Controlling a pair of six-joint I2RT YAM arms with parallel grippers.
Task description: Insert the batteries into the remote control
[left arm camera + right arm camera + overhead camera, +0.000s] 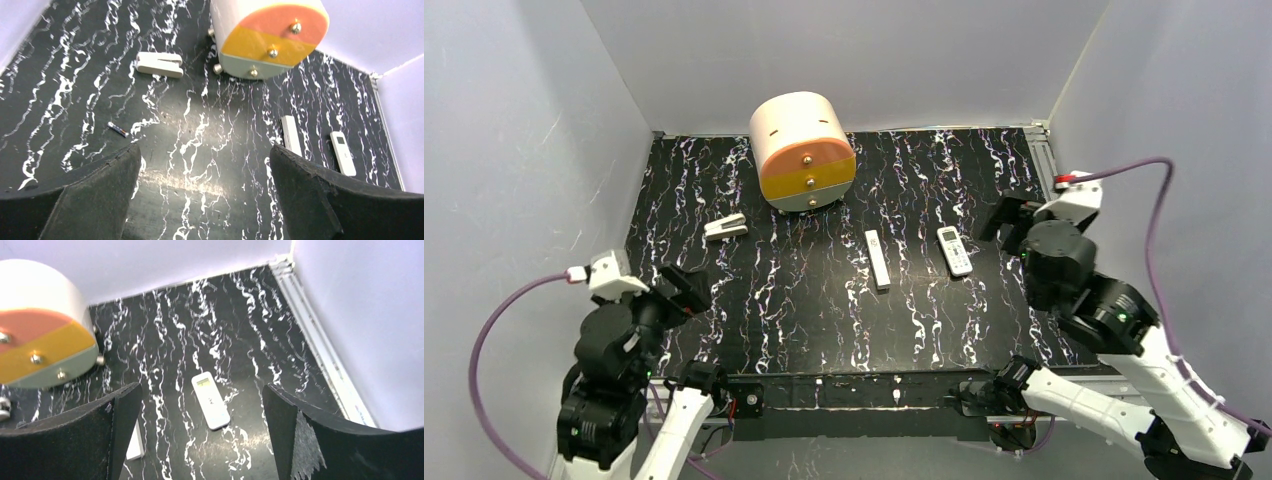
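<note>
A: State of left jaws?
B: Wide open, nothing in them, high over near-left of the black white-veined desk (804, 300).
A: And right jaws?
B: Spread wide too, empty, hanging above the small white plastic remote control (211, 400), no contact.
A: How does it lie?
B: Face up, right half of desk, just beside a longer narrow white bar (877, 259), not touching.
A: Batteries?
B: Can make out one tiny dark slim battery (118, 129), flat on desk's left side, near a white-grey wedge-shaped piece (160, 64), well apart from remote control.

The remote control (955, 250) is white, the table (804, 300) black with white veins
</note>
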